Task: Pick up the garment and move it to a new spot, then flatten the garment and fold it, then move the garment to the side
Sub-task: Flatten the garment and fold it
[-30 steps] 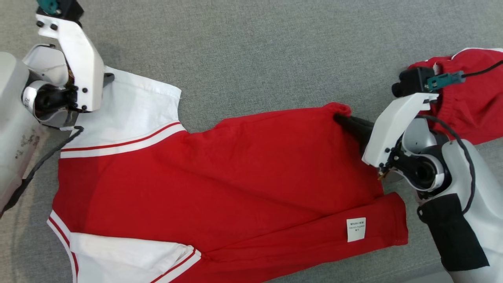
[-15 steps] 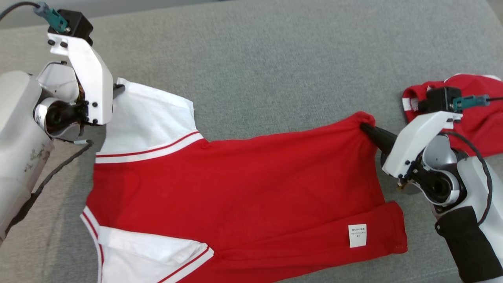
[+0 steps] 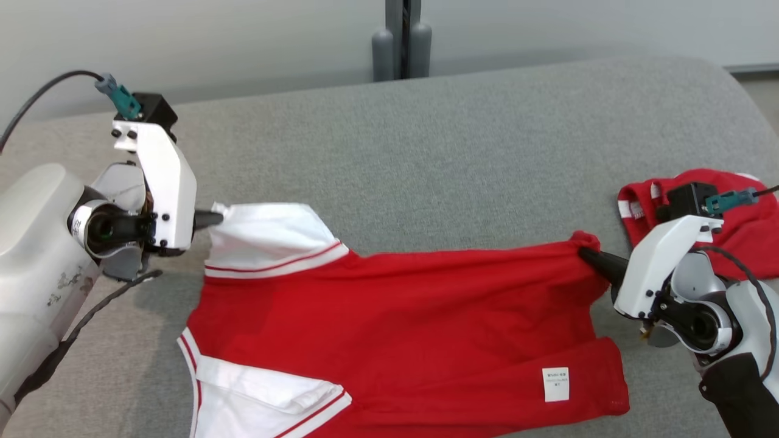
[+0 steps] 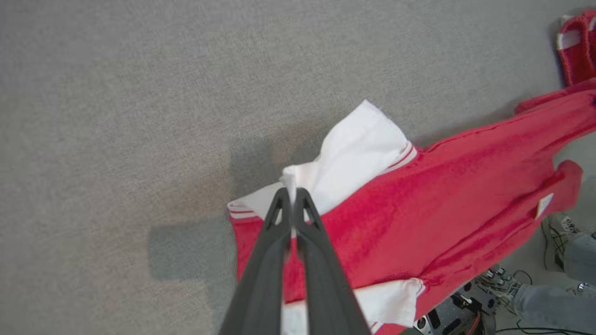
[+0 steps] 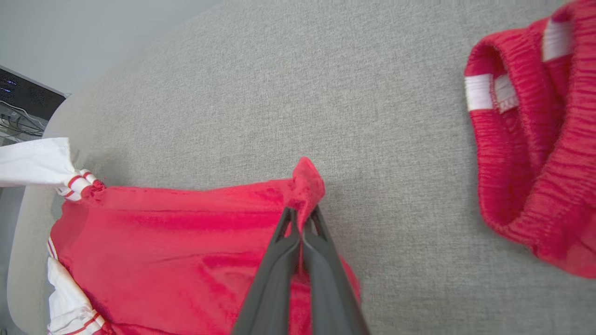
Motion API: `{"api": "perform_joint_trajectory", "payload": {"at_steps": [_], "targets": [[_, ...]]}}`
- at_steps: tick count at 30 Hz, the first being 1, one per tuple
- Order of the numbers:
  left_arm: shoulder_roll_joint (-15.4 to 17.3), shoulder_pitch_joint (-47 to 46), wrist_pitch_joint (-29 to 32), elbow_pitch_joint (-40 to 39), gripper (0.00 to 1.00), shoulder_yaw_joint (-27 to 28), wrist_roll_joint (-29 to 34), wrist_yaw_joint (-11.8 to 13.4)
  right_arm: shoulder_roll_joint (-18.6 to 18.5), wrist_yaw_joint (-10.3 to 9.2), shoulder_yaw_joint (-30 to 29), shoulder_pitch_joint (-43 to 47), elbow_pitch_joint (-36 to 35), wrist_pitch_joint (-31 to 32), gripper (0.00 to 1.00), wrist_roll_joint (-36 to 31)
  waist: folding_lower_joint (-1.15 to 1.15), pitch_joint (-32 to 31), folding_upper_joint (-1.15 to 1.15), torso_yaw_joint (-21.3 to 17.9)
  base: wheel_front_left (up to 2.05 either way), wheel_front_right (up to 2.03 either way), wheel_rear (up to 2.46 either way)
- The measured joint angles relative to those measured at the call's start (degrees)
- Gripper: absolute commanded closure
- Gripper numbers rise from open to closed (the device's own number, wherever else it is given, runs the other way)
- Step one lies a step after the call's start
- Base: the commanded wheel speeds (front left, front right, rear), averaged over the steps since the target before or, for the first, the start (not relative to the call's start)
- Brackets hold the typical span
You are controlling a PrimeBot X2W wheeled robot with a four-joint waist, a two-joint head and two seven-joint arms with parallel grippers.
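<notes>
A red and white T-shirt lies spread across a grey upholstered cushion, reaching in the head view from the centre down to 6 o'clock. At 9 o'clock the left gripper has its two dark fingers pressed together on the edge of the shirt's white sleeve. The left wrist view shows the white cloth pinched between the tips with no gap. At 3 o'clock the right gripper is likewise closed tight on a bunched red corner of the shirt's body, and in the right wrist view the cloth pokes out past the tips. Between the two grips the shirt's upper edge runs nearly straight and taut, from 9 to 3 o'clock. The second sleeve, white with red stripes, lies folded over at 7 o'clock. A white label sits on a turned-over strip of red cloth at 5 o'clock. Beyond the right gripper, further toward 3 o'clock and apart from the shirt, a second red garment with a ribbed elastic waistband lies crumpled on the cushion. A dark post stands behind the cushion at 12 o'clock.
</notes>
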Motion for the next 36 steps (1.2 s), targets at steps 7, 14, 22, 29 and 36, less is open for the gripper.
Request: {"api": "perform_joint_trajectory", "payload": {"at_steps": [7,14,22,29,36], "targets": [[0.81,3.18,8.42,-2.46,1.0,-0.89,-4.38,0.56,-1.55,0.0,0.45,2.1,0.54,1.69,1.0,0.6,0.0,-4.07,0.0,1.27,0.0,0.0,0.0],[3.37,6.57,13.93,-8.48,1.0,-2.36,-6.6,2.59,-2.6,0.0,1.16,3.59,1.77,1.26,1.0,0.55,0.0,-6.72,0.0,2.94,0.0,0.0,0.0],[6.58,9.87,18.28,-16.03,1.0,-3.71,-8.24,6.26,-5.03,0.0,4.69,4.78,0.18,5.55,1.0,3.91,0.0,-8.64,0.0,4.5,0.0,0.0,0.0],[8.48,11.71,19.89,-21.02,1.0,-4.09,-9.24,9.5,-7.19,0.0,6.05,5.22,-2.27,13.7,1.0,8.26,0.0,-8.83,0.0,4.62,0.0,0.0,0.0],[9.47,13.61,21.25,-24.08,1.0,-4.66,-10.33,11.37,-8.28,0.0,8.05,5.35,-4.24,15.25,1.0,7.69,0.0,-8.52,0.0,4.42,0.0,0.0,0.0]]}}
